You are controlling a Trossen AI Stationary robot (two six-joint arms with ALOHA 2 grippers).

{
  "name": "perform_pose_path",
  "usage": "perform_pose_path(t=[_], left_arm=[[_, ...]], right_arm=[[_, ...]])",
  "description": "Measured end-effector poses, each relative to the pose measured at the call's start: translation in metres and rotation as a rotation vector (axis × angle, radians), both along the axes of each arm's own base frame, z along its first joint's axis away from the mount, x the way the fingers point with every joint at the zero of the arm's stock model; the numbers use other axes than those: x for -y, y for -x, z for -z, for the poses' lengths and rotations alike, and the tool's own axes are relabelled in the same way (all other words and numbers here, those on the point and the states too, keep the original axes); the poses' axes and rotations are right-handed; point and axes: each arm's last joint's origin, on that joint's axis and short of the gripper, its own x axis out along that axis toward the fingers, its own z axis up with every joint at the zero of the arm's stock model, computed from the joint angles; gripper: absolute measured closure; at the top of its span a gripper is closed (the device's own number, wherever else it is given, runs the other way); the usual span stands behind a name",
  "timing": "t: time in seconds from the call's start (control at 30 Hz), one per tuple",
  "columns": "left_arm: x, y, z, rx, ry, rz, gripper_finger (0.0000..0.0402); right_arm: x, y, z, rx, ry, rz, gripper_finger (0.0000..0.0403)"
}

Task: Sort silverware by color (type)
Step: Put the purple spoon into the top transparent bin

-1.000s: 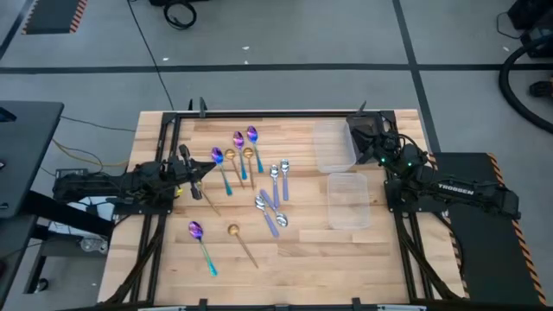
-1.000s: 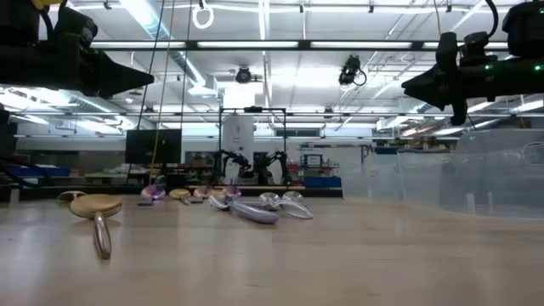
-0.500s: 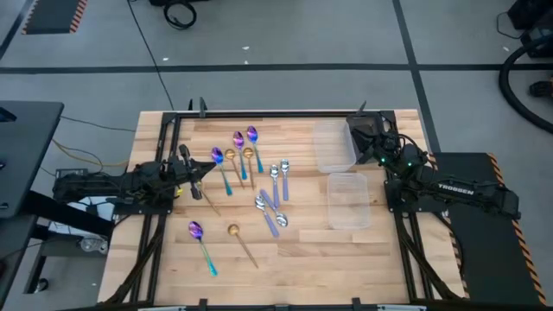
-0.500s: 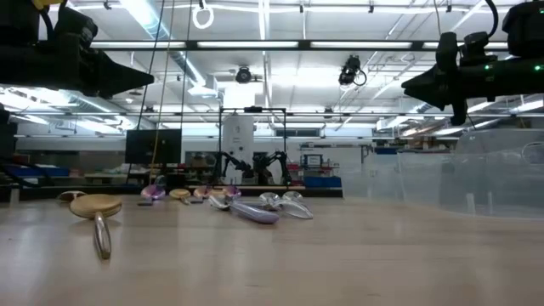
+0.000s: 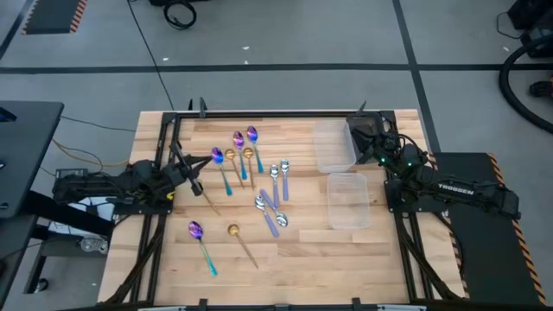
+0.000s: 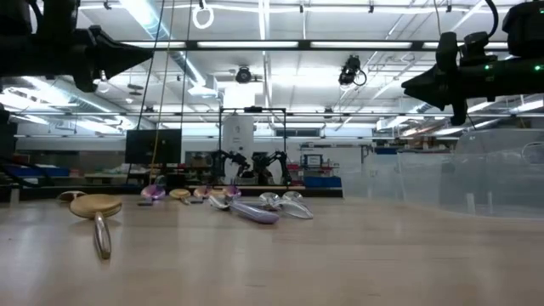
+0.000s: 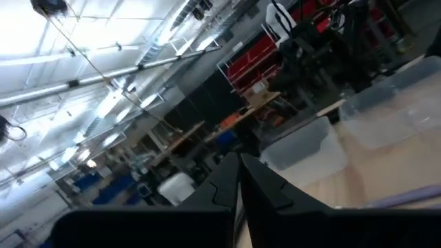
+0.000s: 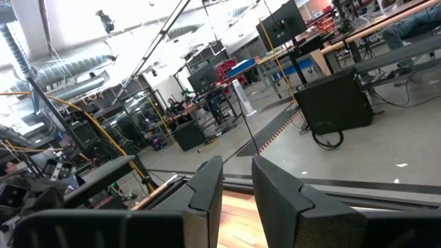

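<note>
Gold, purple and silver silverware (image 5: 246, 177) scattered mid-desk (image 5: 302, 246), none sorted. Left claw (image 5: 195, 168) pressed together, empty, beside the purple spoons; right claw (image 5: 356, 130) slightly parted over the clear containers (image 5: 347, 204). Best to spread, drop squarely over one handle

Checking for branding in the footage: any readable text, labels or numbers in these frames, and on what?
"TROSSEN": white lettering on the right arm, in the high view.
Nothing else reads: the room's signs and screens in the low and wrist views are too blurred, and the spoons and clear containers show no marks.
</note>
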Motion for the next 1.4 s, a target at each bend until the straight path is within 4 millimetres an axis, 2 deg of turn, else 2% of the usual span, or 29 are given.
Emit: perform_pose_path(t=[0.17,0.37,0.5,0.73,0.8,0.9,0.97,1.1,1.4], left_arm=[[0.000,0.000,-0.001,0.014,0.010,0.010,0.0379],[0.000,0.000,-0.001,0.168,0.388,0.113,0.0379],[0.000,0.000,-0.001,0.230,0.543,0.154,0.0379],[-0.002,0.003,-0.008,0.307,0.526,0.149,0.0379],[-0.003,0.002,-0.006,0.307,0.563,0.146,0.0379],[-0.004,-0.003,0.000,0.211,0.640,0.112,0.0379],[-0.004,-0.005,-0.002,0.180,0.689,0.103,0.0379],[-0.003,-0.010,0.003,0.109,0.777,0.100,0.0379],[0.004,-0.018,0.011,0.000,0.821,0.152,0.0375]], right_arm=[[0.000,0.000,-0.002,0.029,0.003,-0.002,0.0313],[-0.002,0.001,-0.009,0.070,0.059,-0.022,0.0313],[-0.003,0.001,-0.010,0.113,0.035,-0.086,0.0313],[-0.007,-0.004,-0.019,0.043,0.127,-0.234,0.0313],[-0.007,-0.009,-0.024,-0.029,0.117,-0.231,0.0313],[-0.006,-0.019,-0.032,-0.160,0.085,-0.202,0.0313],[-0.006,-0.027,-0.038,-0.217,0.072,-0.208,0.0313],[-0.008,-0.044,-0.050,-0.269,0.076,-0.221,0.0313],[-0.018,-0.089,-0.056,-0.418,0.018,-0.236,0.0313]])
